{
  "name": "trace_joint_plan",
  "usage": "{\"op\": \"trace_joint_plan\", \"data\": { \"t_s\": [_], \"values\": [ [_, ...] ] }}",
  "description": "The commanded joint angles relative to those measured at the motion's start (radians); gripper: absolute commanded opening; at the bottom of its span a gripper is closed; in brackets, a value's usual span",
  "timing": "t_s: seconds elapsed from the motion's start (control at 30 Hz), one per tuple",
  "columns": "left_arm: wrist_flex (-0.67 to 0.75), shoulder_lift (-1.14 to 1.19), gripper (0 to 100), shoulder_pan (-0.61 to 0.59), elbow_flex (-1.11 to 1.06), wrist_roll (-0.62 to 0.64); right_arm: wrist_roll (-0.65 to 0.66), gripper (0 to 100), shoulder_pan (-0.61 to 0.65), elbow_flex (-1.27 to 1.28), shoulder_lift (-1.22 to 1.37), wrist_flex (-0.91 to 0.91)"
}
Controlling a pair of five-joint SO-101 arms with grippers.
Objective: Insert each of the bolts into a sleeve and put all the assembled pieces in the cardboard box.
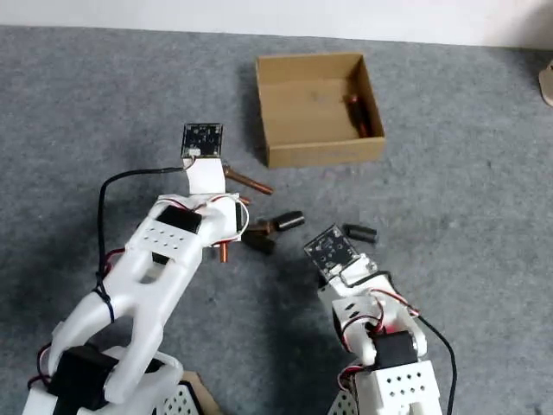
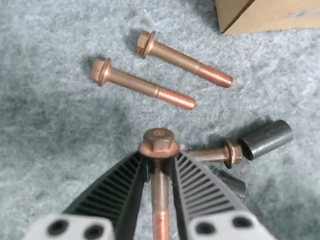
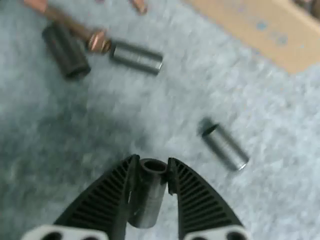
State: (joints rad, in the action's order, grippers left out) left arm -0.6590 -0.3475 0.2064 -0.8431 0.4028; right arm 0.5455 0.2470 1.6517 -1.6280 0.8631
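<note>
My left gripper (image 2: pixel 159 156) is shut on a copper bolt (image 2: pixel 159 145), held by the shank just under its hex head, a little above the carpet. Two loose bolts (image 2: pixel 141 83) (image 2: pixel 183 59) lie beyond it. A third bolt (image 2: pixel 216 154) lies head to mouth with a dark sleeve (image 2: pixel 265 139). My right gripper (image 3: pixel 150 166) is shut on a dark sleeve (image 3: pixel 148 192), open end forward. Close to it lies another loose sleeve (image 3: pixel 225 148). The cardboard box (image 1: pixel 321 154) stands at the back with one assembled piece (image 1: pixel 362 117) inside.
Two more sleeves (image 3: pixel 136 57) (image 3: pixel 65 50) lie farther off on the grey carpet between the arms. The left arm (image 1: pixel 147 277) and right arm (image 1: pixel 380 346) stand at the front. Open carpet lies to the right of the box.
</note>
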Motion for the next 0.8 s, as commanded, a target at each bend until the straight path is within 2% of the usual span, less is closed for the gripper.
{"op": "trace_joint_plan", "data": {
  "t_s": [0.0, 0.27, 0.77],
  "values": [
    [0.02, -0.05, 0, -0.005, 0.007, 0.003, 0.014, 0.4, 0.005, -0.105, 0.001, 0.088],
    [0.02, -0.045, 0, -0.005, 0.007, 0.003, -0.02, 0.4, 0.002, -0.243, 0.145, 0.209],
    [0.02, -0.045, 0, -0.01, 0.007, 0.003, -0.032, 0.5, 0.002, -0.332, 0.441, 0.202]
  ]
}}
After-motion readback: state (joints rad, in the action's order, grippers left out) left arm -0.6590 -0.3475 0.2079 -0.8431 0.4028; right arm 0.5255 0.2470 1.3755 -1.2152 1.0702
